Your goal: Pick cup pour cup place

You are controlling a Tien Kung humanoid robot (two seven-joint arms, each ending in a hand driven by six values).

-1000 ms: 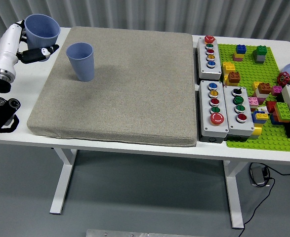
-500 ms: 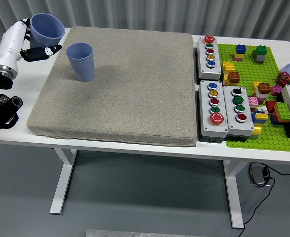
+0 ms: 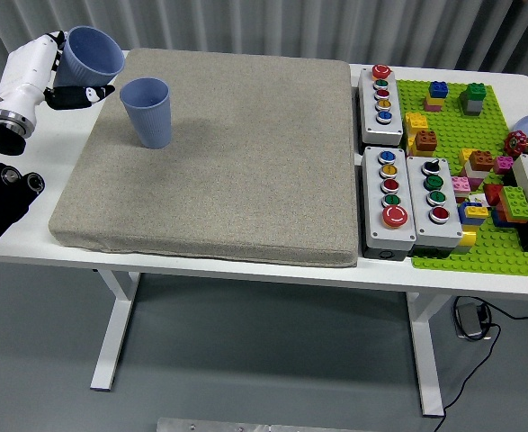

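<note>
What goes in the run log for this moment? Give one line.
phase: pour approach | left hand: holding lifted cup, tilted toward standing cup on mat | right hand: out of view

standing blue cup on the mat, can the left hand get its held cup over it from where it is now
Probably yes. The left hand holds the tilted blue cup just left of the standing blue cup on the grey mat, and nothing lies between them.
</note>
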